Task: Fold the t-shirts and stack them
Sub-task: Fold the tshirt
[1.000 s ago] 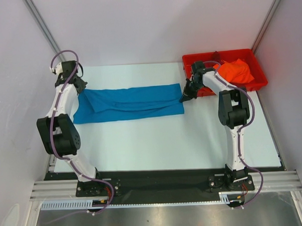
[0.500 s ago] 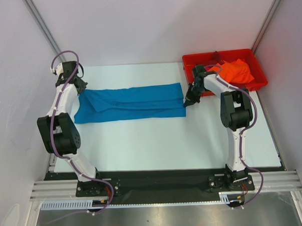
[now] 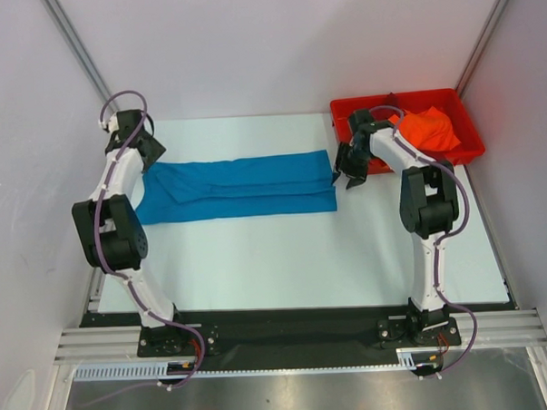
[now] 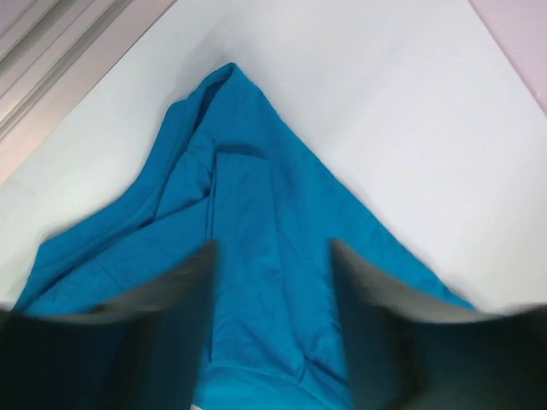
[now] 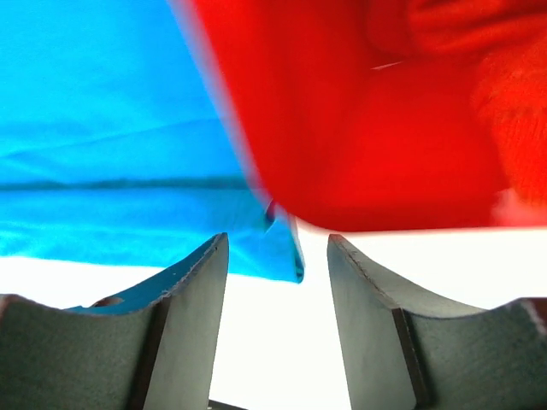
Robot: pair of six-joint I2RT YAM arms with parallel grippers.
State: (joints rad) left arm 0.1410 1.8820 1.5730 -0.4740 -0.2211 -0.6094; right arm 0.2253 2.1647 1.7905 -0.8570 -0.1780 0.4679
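White table point(image 3: 285, 259), evenly lit, pale walls point(image 3: 275, 41) on three sides, metal struts point(image 3: 75, 46) slanting in both back corners, black strip point(image 3: 288, 322) and aluminium rail point(image 3: 98, 344) at near edge, steel sheet point(image 3: 309, 396) below.

White table point(image 3: 285, 259) under teal-blue t-shirt point(image 3: 241, 185) (folded lengthwise) and red bin point(image 3: 466, 151)

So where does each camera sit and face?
Top external: above and behind the bases, looking down on the table, teal shirt and bin; both arms show whole.
Left wrist: on the left arm, looking down at the shirt's left end; the open left end effector frames it.
Right wrist: on the right arm, looking down at the shirt's right corner and the bin's wall; the open right end effector shows.
Shared: all three see the shirt; top and right wrist see the bin.
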